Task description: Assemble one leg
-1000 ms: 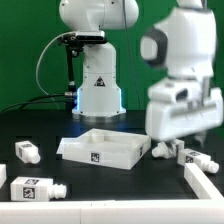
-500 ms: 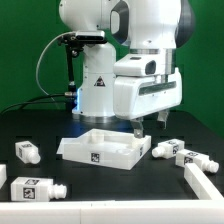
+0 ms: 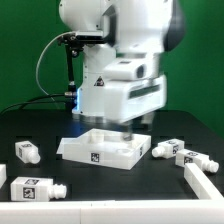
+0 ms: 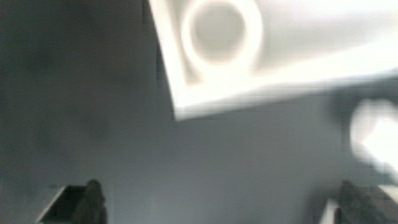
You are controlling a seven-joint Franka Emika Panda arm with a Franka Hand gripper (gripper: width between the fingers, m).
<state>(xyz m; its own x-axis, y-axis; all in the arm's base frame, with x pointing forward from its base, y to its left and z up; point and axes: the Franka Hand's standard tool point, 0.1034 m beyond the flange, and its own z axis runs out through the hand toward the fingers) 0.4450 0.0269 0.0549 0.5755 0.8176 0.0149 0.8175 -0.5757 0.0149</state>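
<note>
Several white legs with black-and-white tags lie on the black table: one at the exterior view's left (image 3: 26,151), one at the front left (image 3: 33,188), and two at the right (image 3: 165,149) (image 3: 196,158). The large white slab with raised corners (image 3: 103,149) lies in the middle. My gripper (image 3: 137,127) hangs over the table just off the slab's near right corner. In the wrist view its fingers (image 4: 79,203) stand wide apart with nothing between them, over dark table beside a blurred white corner of the slab (image 4: 240,50). The gripper is open and empty.
The robot base (image 3: 98,90) stands behind the slab with a cable loop at its left. A white flat part (image 3: 208,183) sits at the front right edge. A green wall is behind.
The arm has swung from the exterior view's right toward the left over the last second, and the gripper now hangs over the table by the slab's near right corner instead of the right-hand legs.
</note>
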